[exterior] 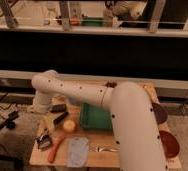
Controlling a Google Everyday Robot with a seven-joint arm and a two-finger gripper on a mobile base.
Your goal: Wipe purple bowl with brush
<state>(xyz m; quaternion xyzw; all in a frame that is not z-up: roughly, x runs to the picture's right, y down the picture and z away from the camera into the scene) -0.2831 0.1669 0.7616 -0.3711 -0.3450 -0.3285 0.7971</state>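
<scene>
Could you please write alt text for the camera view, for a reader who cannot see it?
A white robot arm reaches across a wooden table, its open gripper at the left edge near a black brush. A purple bowl and an orange-red bowl sit on the right, beside a green tray.
</scene>
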